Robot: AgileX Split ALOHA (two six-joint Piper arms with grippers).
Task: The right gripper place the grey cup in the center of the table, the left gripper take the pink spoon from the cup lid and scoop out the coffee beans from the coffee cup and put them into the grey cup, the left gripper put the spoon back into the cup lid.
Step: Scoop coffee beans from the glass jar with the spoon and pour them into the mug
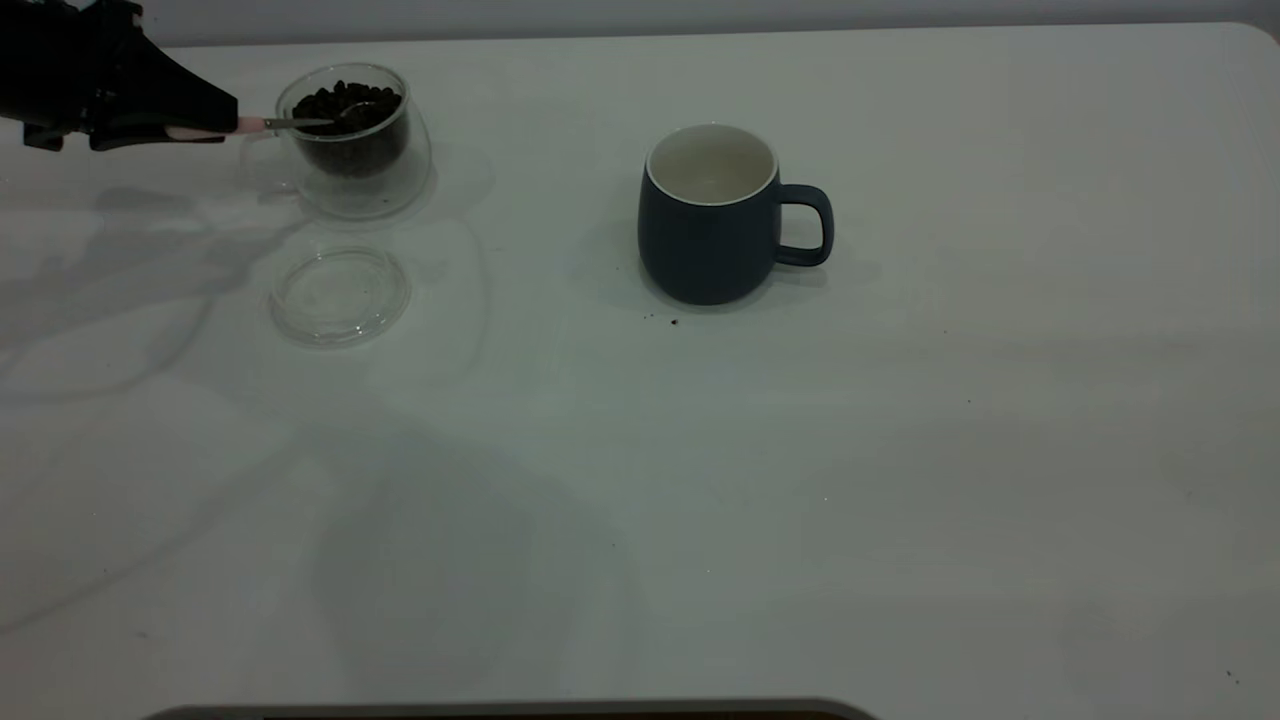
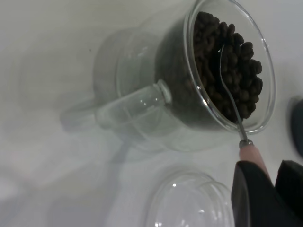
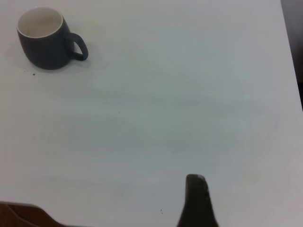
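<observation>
The left gripper (image 1: 205, 128) pinches the pale handle of the pink spoon (image 2: 235, 111), whose metal bowl lies among the coffee beans (image 1: 348, 108) in the coffee cup (image 1: 350, 140). The cup lid (image 1: 340, 296) lies bare just beside it on the table (image 1: 800, 480). The grey cup (image 1: 712, 215) stands upright mid-table, well apart. Of the right gripper (image 3: 196, 201) one finger shows; it is spread

white table (image 1: 900, 500): two cups, lid

Left tool (image 2: 271, 189) grips pink spoon (image 2: 236, 118), bowl in coffee cup's (image 2: 184, 94) beans (image 2: 232, 66)
</observation>
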